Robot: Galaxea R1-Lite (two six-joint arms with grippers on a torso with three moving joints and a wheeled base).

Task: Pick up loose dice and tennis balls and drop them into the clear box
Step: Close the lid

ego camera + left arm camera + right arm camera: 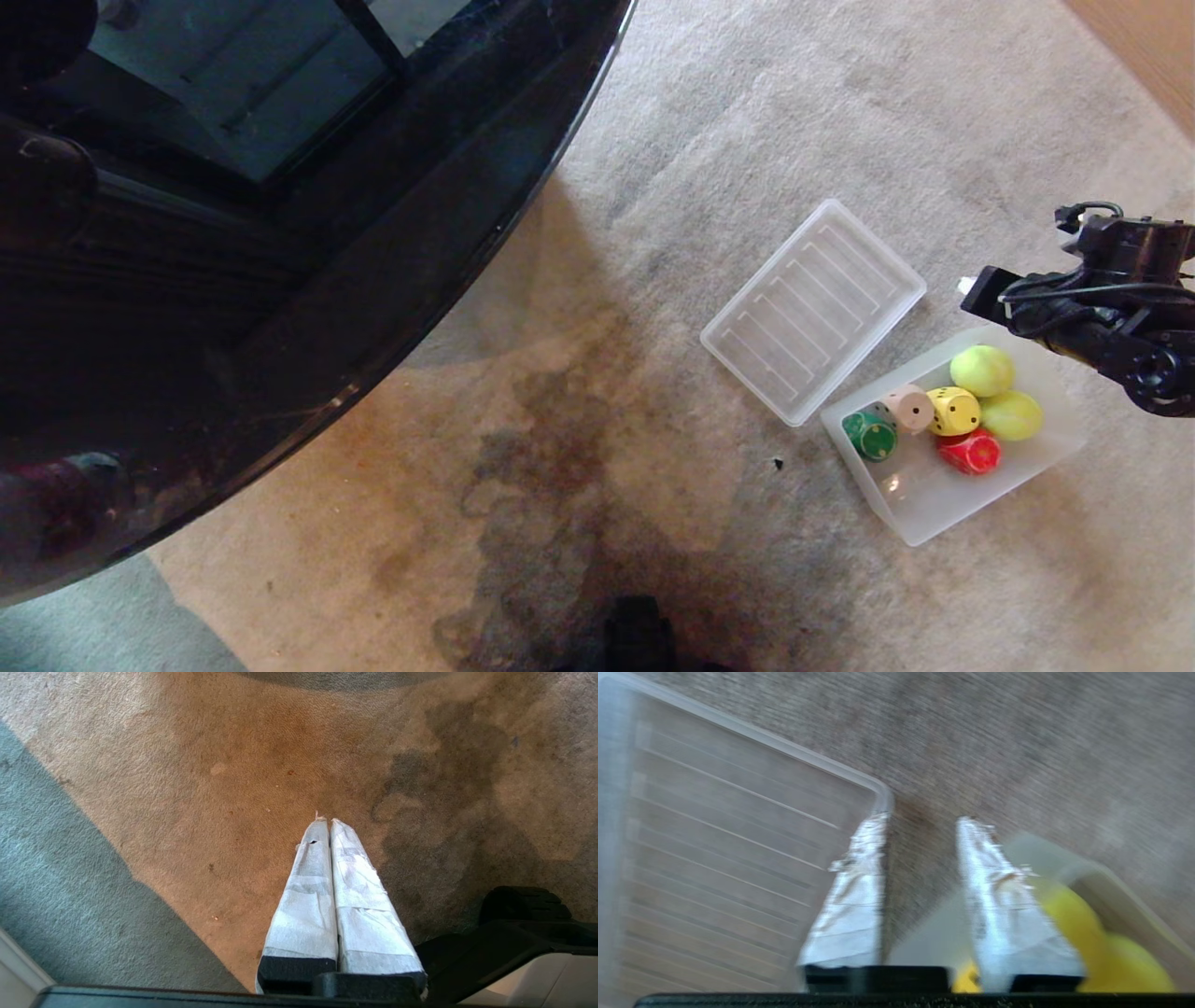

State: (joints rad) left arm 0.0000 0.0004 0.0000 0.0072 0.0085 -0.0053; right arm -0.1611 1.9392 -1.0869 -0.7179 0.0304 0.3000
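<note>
I'm seeing clear box (943, 504) sitting on carpet (747, 121) at lower right of head frame, all pieces lying inside: green die (870, 435), tan die (907, 408), yellow die (953, 411), red die (970, 452), two tennis balls (982, 371) touching. Ribbed lid (812, 308) lying just beside box, up-left. Right gripper (920, 826) hanging above box's upper right edge, fingers parted, gripping nothing. Left gripper (325, 822) pointing at bare carpet, fingers pressed together, empty. Dark glossy table (280, 233) filling upper left.

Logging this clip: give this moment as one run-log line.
right tool open, empty, above clear box | dice, tennis balls all boxed | left tool shut, parked
</note>
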